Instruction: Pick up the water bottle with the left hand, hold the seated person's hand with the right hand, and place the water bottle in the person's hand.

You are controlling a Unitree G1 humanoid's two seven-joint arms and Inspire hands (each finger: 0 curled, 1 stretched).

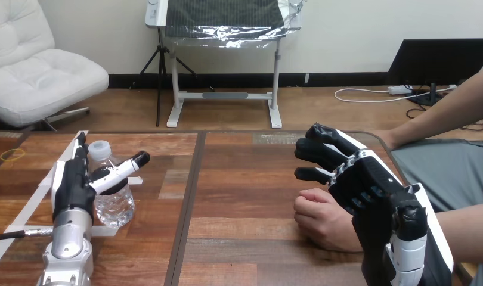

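Water bottle (pixel 112 199), clear ribbed plastic with a pale cap, stands on the wooden worktop (pixel 239 196) at the left, not yet lifted. The left hand (pixel 71 185) flanks it, fingers straight, thumb reaching across its front, perhaps touching but with no grip closed. The right hand (pixel 361 182) hangs over the person's hand (pixel 322 220), mostly open, its black fingers slightly bent, holding nothing. Every step remains.

The head camera looks forward and down (from close range) across the wooden table (pixel 245 179).
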